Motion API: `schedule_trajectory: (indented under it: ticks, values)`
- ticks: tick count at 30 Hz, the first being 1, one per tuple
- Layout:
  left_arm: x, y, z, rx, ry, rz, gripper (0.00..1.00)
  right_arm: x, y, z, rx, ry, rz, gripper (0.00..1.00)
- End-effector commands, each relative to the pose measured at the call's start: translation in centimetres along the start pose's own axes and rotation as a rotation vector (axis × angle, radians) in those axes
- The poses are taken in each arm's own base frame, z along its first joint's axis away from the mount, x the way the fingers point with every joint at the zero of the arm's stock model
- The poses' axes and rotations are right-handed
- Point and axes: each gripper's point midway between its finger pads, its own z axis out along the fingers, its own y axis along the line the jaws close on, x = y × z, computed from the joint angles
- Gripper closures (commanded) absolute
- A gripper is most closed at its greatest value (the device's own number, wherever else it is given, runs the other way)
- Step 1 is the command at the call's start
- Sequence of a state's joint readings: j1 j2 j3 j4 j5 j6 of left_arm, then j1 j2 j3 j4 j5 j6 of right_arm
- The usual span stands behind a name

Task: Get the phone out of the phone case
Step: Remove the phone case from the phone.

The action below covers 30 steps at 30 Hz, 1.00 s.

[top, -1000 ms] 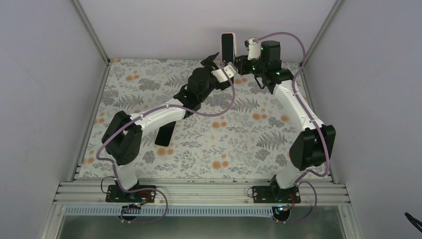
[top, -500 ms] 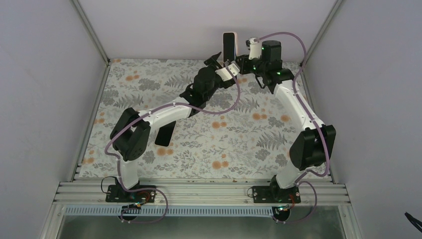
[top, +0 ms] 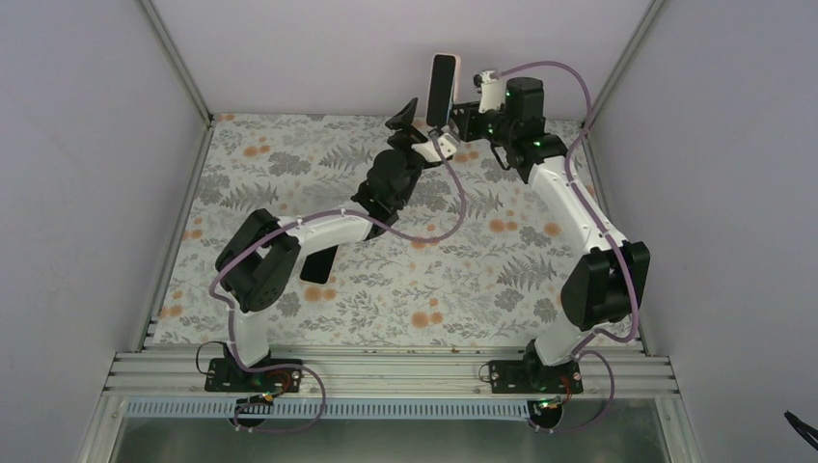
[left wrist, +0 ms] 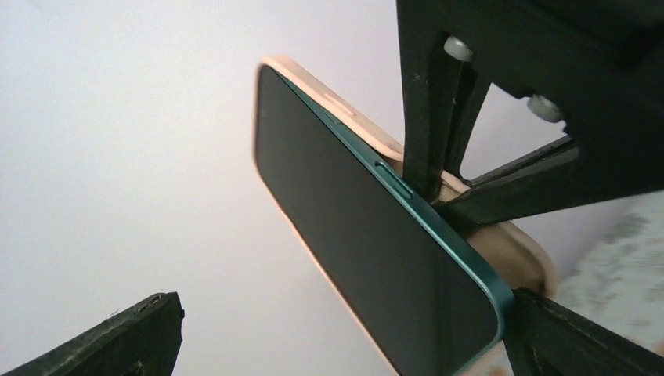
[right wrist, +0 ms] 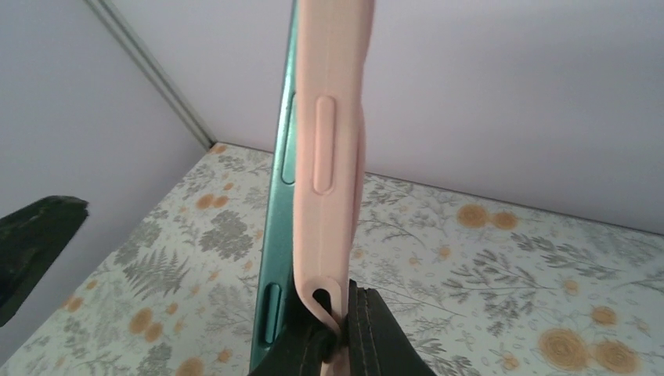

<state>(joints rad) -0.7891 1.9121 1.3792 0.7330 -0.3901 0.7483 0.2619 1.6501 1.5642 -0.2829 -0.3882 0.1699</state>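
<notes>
The phone (top: 442,87) has a dark screen and a teal frame and sits in a pink case (top: 454,75). It is held upright in the air near the back wall. My right gripper (top: 459,122) is shut on the case's lower edge (right wrist: 338,309). There the teal phone edge (right wrist: 279,204) stands a little apart from the pink case (right wrist: 329,149). My left gripper (top: 418,118) is open around the phone's lower end. In the left wrist view the phone (left wrist: 368,243) lies between my open left gripper (left wrist: 344,317), its lower corner by the right finger (left wrist: 575,345).
A dark flat rectangular object (top: 319,262) lies on the floral table cover (top: 463,280) under the left arm. Grey walls close in the back and both sides. The left gripper's finger (right wrist: 35,243) shows at the left edge of the right wrist view.
My left gripper has turned a little at the phone's lower end. The phone has tilted slightly to the right. The right arm has hardly moved.
</notes>
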Motion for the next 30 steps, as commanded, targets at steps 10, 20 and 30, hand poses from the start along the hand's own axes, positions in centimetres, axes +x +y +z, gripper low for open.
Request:
schedule_trajectory:
  ticks: [10,20,30]
  values:
    - [0.8,12.9,0.1,-0.466,-0.050,0.162,0.00,2.6,8.7,-1.0,-0.383,0.081,-0.075,0.97]
    - [-1.7,8.1,-0.9,-0.348,-0.194,0.182,0.05,4.6,13.1,-0.2,-0.481,0.138,-0.155,0.97]
    - [-4.3,3.9,-2.9,-0.277,-0.312,0.234,0.41,5.9,12.0,1.7,-0.448,0.176,-0.136,0.97]
